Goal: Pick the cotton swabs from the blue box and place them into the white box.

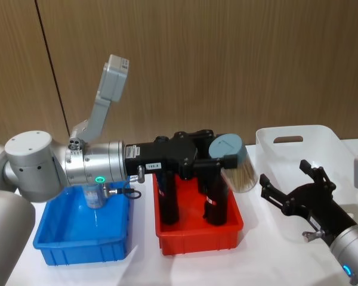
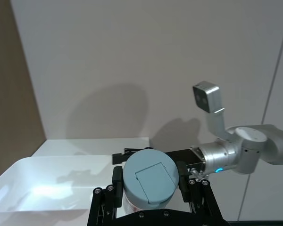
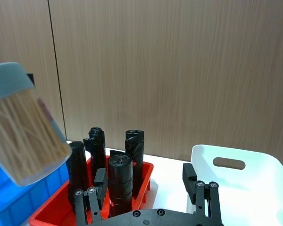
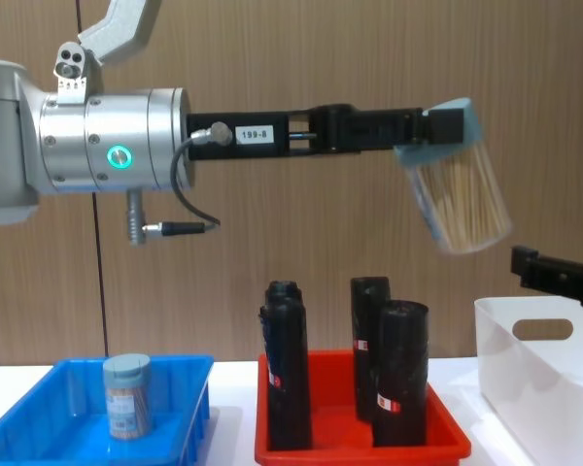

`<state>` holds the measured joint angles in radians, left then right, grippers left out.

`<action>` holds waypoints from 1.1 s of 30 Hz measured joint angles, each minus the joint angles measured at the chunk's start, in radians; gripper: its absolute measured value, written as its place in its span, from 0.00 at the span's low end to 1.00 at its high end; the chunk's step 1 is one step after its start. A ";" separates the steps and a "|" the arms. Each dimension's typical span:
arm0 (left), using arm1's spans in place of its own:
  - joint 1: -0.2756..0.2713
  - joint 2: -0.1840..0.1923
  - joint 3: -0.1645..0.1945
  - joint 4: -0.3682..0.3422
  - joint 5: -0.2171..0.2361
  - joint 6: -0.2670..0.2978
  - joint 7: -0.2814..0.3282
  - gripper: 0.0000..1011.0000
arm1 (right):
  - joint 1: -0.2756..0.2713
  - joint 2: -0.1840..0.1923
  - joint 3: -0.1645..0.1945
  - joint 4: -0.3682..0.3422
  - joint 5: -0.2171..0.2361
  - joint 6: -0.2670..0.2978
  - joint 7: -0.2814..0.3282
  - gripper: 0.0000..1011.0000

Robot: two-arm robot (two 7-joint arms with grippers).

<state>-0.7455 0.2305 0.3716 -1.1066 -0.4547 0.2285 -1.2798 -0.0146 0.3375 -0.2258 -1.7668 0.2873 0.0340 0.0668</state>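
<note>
Left gripper: I am holding one cotton swab jar, fingers clamped on its lid end. The clear body is tilting down and away from my wrist, with the swab sticks packed inside.

Position: the jar is hanging high over the right end of the red tray, above the black cylinders. It is near the white box but not yet over its rim.

Handling, my judgement: I am reading it as light, rigid and smooth-walled, so likely slippery. The walls look thin, so a moderate squeeze should do. Gripping near the pale lid risks the lid working loose, and a hold across the body just under the lid seems safer. Because it is tilting, it may swing or roll once let go, so a low release inside the box seems wise.

A second jar is standing upright in the blue box, well apart from my left hand, and it is waiting its turn.

Right gripper: I am hovering it with fingers spread wide and nothing in them, in front of the white box.
</note>
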 joint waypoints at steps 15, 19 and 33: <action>-0.034 -0.003 0.009 0.058 -0.023 -0.034 -0.095 0.68 | 0.000 0.000 0.000 0.000 0.000 0.000 0.000 0.99; -0.033 0.003 0.007 0.054 -0.025 -0.036 -0.088 0.68 | 0.000 0.000 0.000 0.000 0.000 0.000 0.000 0.99; 0.001 0.038 0.000 -0.020 -0.016 -0.029 0.031 0.68 | 0.000 0.000 0.000 0.000 0.000 0.000 0.000 0.99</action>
<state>-0.7445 0.2680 0.3713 -1.1262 -0.4705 0.1995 -1.2484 -0.0147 0.3375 -0.2258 -1.7668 0.2874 0.0340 0.0668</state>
